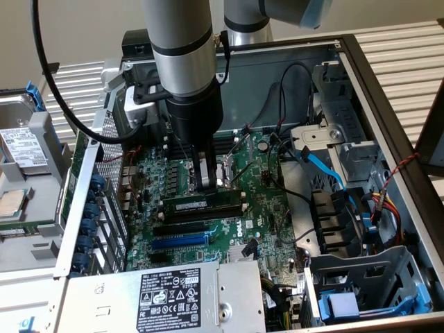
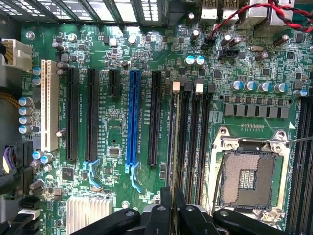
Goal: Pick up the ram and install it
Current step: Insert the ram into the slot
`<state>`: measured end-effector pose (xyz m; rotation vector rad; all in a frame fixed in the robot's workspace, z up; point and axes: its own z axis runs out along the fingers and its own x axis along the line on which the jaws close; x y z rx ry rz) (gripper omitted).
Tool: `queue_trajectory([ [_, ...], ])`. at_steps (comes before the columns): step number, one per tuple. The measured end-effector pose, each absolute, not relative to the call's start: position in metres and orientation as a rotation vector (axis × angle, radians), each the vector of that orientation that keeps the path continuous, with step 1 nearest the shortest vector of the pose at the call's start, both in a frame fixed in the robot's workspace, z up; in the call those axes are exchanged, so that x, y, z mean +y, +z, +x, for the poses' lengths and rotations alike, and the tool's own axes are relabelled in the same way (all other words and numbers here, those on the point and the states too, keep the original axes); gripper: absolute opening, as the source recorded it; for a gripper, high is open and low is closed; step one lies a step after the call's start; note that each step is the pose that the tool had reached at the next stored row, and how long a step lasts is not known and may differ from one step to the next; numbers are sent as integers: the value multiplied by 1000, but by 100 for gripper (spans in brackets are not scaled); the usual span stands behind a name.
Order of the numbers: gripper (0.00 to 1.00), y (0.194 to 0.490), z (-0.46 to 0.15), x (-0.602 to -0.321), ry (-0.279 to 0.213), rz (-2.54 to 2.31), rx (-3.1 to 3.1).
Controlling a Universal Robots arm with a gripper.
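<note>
The ram (image 1: 186,205), a thin dark-green stick with a white label, stands on edge along the outermost black memory slot (image 1: 225,208) of the motherboard. My gripper (image 1: 207,186) reaches straight down from above and is shut on the ram's upper edge near its middle. In the wrist view the ram (image 2: 175,142) shows edge-on as a thin line running up from my gripper (image 2: 172,208), lined up with the first memory slot beside three empty ones (image 2: 195,142). Whether the ram is pressed fully home cannot be told.
The bare CPU socket (image 2: 247,178) lies beside the memory slots. A blue expansion slot (image 2: 132,117) and black slots sit on the other side. Case walls, the power supply (image 1: 173,295), a drive cage (image 1: 368,291) and loose cables (image 1: 322,163) ring the board.
</note>
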<state>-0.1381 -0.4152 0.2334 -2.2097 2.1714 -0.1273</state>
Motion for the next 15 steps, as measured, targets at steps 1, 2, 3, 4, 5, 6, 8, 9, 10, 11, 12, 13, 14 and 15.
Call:
queue_trajectory([
  [1,14,233,-138,-415,-127,-2210,2171],
  [2,14,233,-138,-415,-127,-2210,2171],
  [3,14,233,-138,-415,-127,-2210,2171],
  [4,14,233,-138,-415,-127,-2210,2171],
  [5,14,233,-138,-415,-127,-2210,2171],
  [6,14,233,-138,-415,-127,-2210,2171],
  [8,14,232,-139,-416,-132,-2207,2169],
  [9,14,231,-139,-416,-134,-2215,2162],
  [10,14,231,-139,-416,-134,-2216,2161],
  [11,14,231,-139,-416,-134,-2216,2161],
  [12,14,231,-139,-416,-134,-2217,2160],
  [13,14,230,-139,-416,-134,-2218,2159],
  [14,14,230,-139,-416,-134,-2219,2158],
  [15,14,230,-139,-416,-134,-2221,2156],
])
